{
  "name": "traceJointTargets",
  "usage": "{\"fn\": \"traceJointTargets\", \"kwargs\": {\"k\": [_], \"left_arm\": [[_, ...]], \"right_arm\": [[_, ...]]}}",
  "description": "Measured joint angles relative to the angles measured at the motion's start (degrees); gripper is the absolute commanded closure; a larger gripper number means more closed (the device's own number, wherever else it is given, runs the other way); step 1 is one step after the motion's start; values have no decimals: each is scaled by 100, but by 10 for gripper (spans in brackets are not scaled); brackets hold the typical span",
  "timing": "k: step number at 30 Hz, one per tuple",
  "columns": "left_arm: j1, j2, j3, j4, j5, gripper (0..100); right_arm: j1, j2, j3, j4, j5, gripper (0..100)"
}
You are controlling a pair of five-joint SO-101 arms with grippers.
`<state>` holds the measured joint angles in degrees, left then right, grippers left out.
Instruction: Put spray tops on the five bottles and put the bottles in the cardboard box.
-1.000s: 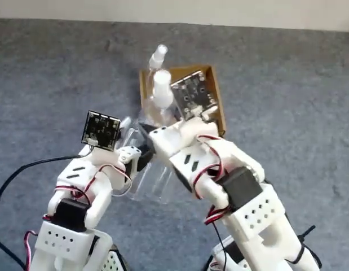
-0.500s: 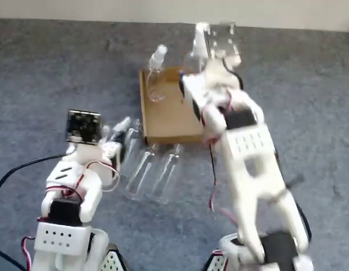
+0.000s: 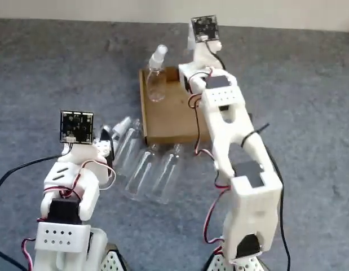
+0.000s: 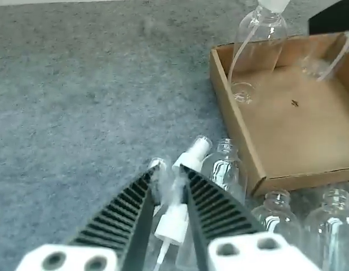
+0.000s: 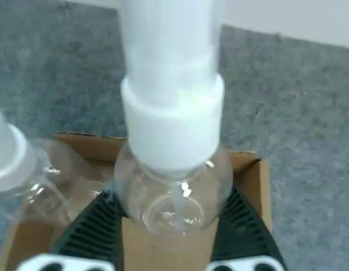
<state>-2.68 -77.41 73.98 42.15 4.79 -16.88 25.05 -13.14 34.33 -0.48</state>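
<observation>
Standing upright in the cardboard box point(image 3: 168, 116), high view: one capped bottle point(image 3: 155, 84), in the far corner on the left arm's side. The right arm point(image 3: 225, 113) is stretched out over the far side of the box. A second ago it was bent over the middle of the surface point(image 3: 61, 73), close to the left arm point(image 3: 73, 175), and it has since swung across. The left arm has drawn back toward its own side. Three open bottles point(image 3: 143, 169) lie side by side on the surface just in front of the box, necks toward it. A loose spray top point(image 3: 122, 124) lies beside the outermost one.

Left wrist view: on the left gripper point(image 4: 166, 175) the jaws are shut and empty, above the loose spray top. The nearest open bottle lies just beside it, with its neck bare.

Right wrist view: on the right gripper point(image 5: 168, 220) the jaws are pinching the body of the held bottle point(image 5: 171, 197). The bottle is upright with its fitted top point(image 5: 171, 113) on, inside the box's outline near the far wall. Whether its base touches the floor of the box cannot be told. The capped bottle stands to one side, apart.

Assessment: the swing to the box suggests the second bottle is finished and due for release. That would make two of five delivered. Three bottles are still uncapped, and the next top still lies on the surface.
</observation>
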Motion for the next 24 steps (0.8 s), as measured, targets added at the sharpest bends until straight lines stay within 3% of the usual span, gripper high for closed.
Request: {"fn": "traceJointTargets", "kwargs": {"k": [24], "left_arm": [[-9, 0, 0, -9, 0, 986]], "right_arm": [[18, 791, -475, -615, -193, 995]]}}
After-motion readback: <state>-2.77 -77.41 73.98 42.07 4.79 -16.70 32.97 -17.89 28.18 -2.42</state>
